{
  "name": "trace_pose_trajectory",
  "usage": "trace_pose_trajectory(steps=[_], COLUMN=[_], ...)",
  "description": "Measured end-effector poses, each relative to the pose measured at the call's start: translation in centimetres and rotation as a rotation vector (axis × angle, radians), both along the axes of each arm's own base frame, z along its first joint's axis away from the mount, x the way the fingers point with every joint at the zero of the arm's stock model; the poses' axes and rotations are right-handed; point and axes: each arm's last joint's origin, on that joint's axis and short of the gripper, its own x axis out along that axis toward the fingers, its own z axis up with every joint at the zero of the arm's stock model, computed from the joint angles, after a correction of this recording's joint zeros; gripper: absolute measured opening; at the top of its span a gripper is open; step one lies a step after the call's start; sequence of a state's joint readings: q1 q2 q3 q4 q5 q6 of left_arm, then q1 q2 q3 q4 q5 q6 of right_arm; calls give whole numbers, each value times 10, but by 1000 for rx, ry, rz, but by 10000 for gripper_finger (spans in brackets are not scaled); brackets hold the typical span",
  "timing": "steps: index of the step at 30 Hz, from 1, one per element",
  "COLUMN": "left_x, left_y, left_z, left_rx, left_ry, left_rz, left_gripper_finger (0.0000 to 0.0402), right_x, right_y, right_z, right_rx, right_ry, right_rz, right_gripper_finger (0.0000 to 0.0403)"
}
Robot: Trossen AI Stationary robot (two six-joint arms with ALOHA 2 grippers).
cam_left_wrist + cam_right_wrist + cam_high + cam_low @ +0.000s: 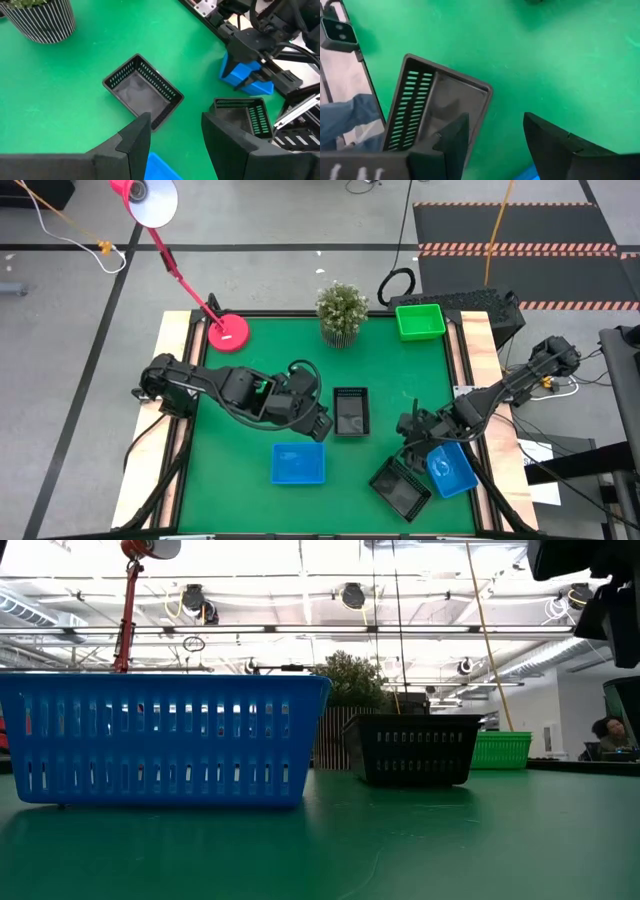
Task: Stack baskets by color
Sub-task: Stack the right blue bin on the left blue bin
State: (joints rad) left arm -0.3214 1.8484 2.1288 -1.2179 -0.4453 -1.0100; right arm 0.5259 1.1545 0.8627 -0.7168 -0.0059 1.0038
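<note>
Nowhere does any basket, lamp or pot carry readable writing. On the green table, the left gripper hovers with jaws parted and empty beside the middle black basket. Near the front edge, the right gripper stands open, seemingly empty, between another black basket and a tilted blue basket. A second blue basket lies front-centre, a green basket at the far corner, near the potted plant.

grey floor, striped mat — ceiling lights

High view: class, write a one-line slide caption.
Five baskets on a green table; left tool and right tool near black baskets.
</note>
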Motion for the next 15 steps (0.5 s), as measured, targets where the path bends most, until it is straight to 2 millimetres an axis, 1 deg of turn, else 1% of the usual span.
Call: trace_pose_trajectory(steps=[10, 15], left_x=[0, 0], left_y=[1, 1], left_z=[0, 1], left_rx=[26, 47], left_ry=[-9, -16], left_rz=[20, 37], left_gripper_finger=[177, 177], right_x=[1, -1], right_y=[1, 0], right_z=[1, 0], right_rx=[-22, -21], right_ry=[-32, -8], right_rz=[122, 99], right_gripper_finger=[183, 183])
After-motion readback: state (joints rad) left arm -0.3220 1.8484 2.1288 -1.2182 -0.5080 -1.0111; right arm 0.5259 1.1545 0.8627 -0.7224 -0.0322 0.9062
